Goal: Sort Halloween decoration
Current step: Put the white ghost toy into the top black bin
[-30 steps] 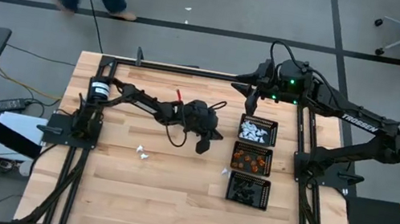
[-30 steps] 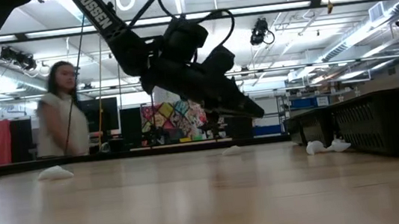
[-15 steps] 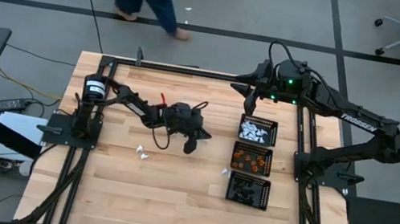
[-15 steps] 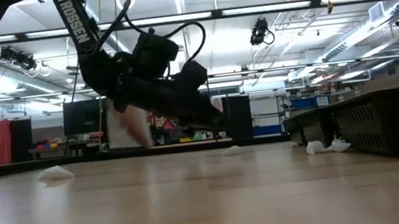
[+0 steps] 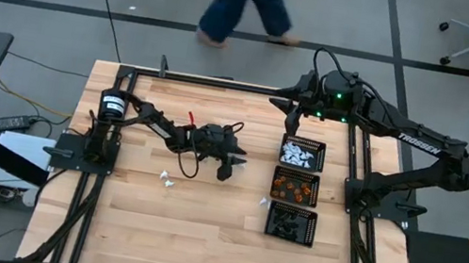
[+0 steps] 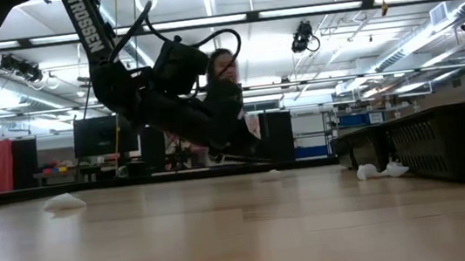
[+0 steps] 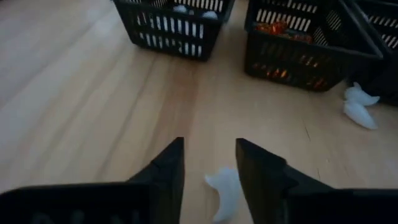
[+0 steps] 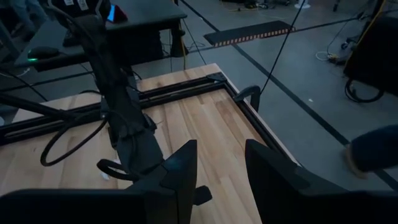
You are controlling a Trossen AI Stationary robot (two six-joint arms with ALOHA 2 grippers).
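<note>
Left claw: mid-desk, pointed toward the trays, its arm stretched low from the desk's left side; fingers parted with a clear gap. A white trinket lies on the desk just ahead of the fingertips, not gripped.

Right claw: raised above the desk's far edge beside the tray row, arm folded back to the right; fingers apart, nothing between them.

Halloween decoration: white pieces in the far tray, orange pieces in the middle tray, black pieces in the near tray. Loose white pieces on the desk: two left of centre, two beside the trays.

Change since earlier frames: the left arm has drawn back from the trays toward desk centre and dropped lower; its fingers, shut before, now stand open. Right arm unmoved. The person on the floor beyond the desk has walked rightward.
</note>
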